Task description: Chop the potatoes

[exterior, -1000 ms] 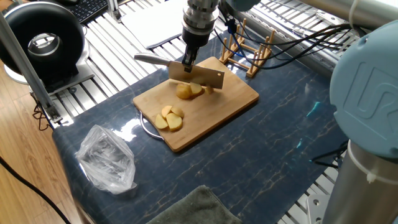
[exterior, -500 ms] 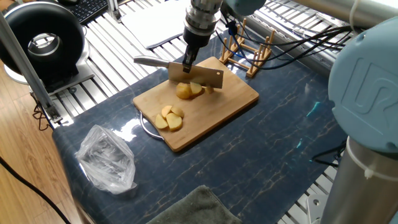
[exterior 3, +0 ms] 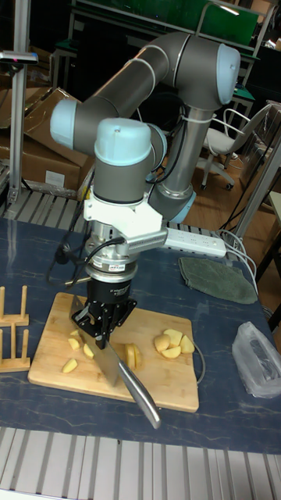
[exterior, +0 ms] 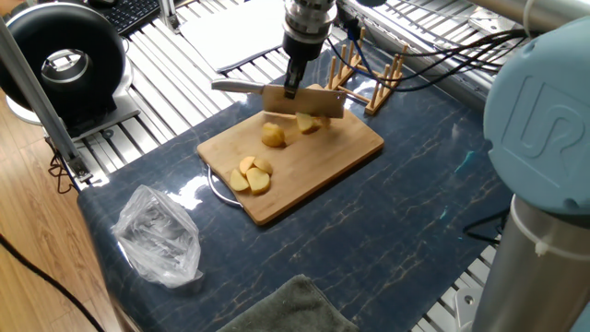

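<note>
A bamboo board (exterior: 346, 149) (exterior 3: 47, 367) lies on the dark blue table. Pale-yellow potatoes sit on it: one rounded chunk (exterior: 273, 136) mid-board, cut slices (exterior: 309, 122) just under the blade, and a cluster of pieces (exterior: 251, 175) (exterior 3: 173, 342) toward the board's near-left end. More slices (exterior 3: 72, 341) lie beside the knife in the tall fixed view. My gripper (exterior: 294, 88) (exterior 3: 100, 332) points straight down, shut on a cleaver-like knife (exterior: 318, 102) (exterior 3: 109, 361) near where blade meets handle. The blade hovers a little above the board, over the slices.
A wooden rack (exterior: 364, 69) (exterior 3: 12, 328) stands just beyond the board's far end. A crumpled clear plastic bag (exterior: 157, 235) (exterior 3: 261, 359) and a grey cloth (exterior: 286, 309) (exterior 3: 218, 280) lie on the table. A black round device (exterior: 64, 60) sits off the table's left.
The gripper has shifted the knife away from the potato chunk toward the board's far end. Cut slices now show beneath the blade.
</note>
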Available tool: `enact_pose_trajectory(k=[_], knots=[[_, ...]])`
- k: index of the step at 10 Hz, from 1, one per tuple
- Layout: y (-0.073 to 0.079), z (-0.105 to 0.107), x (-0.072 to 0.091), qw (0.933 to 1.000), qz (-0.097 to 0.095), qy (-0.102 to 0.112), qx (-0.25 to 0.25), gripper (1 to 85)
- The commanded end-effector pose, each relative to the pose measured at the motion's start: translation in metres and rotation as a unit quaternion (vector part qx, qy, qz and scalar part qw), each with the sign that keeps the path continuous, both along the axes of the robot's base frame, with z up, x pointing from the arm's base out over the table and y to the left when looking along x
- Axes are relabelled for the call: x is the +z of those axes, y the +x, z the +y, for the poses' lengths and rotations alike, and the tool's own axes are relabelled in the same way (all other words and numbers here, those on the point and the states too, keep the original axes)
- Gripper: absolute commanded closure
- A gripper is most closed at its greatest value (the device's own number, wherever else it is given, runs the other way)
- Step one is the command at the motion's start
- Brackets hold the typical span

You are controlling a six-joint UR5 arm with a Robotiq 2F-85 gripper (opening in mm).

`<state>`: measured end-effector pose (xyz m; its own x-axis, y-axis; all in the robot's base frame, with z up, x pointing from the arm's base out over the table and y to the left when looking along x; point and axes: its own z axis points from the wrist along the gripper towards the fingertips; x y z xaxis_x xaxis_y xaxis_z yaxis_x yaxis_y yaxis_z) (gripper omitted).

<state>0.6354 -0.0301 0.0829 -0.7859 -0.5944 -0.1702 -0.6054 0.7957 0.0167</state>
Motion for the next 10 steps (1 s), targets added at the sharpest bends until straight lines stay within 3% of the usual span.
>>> enact_pose_trajectory(k=[1, 5, 10], knots=[[-0.005, 0.008, 0.013, 0.9997, 0.012, 0.007, -0.021, 84.7], [-0.016, 0.021, 0.035, 0.9983, 0.033, 0.0, -0.047, 84.7], [-0.007, 0.015, 0.012, 1.0, 0.007, -0.004, 0.002, 84.7]])
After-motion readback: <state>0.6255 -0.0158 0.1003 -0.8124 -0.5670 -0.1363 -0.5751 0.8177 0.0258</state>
